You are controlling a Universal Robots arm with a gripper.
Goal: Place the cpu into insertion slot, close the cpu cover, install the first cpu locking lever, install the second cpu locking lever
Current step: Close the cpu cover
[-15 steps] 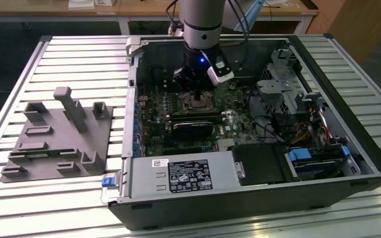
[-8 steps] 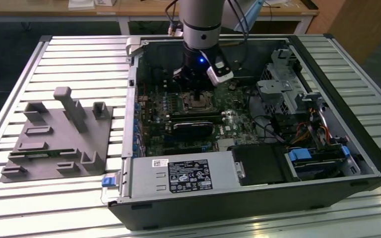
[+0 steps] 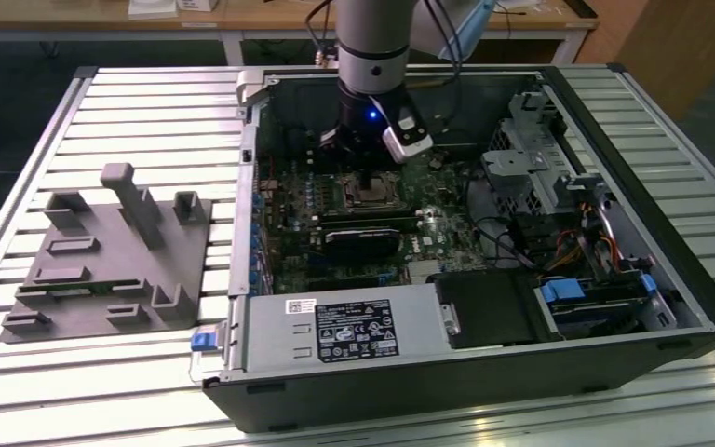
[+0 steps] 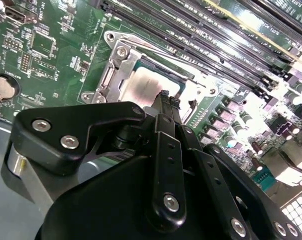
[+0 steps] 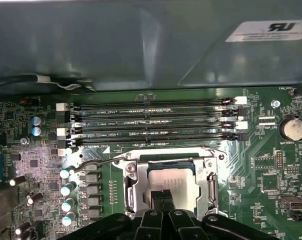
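In the exterior view the gripper points straight down into the open computer case. The case lies on its side on the slatted table, so the motherboard faces up and can be reached from above. The tips are over the insertion slot. A printed sticker sits on the power supply, carrying text and marks.

In the second wrist view the jaws are pressed together with nothing between them. Their tips are at the edge of the cpu, which lies seated in the slot, and the cpu cover frames it.

In the first wrist view the cover looks flat over the chip. One wire locking lever stands out to the side, apparently unhooked. A white label is stuck on the grey panel beyond the memory slots.
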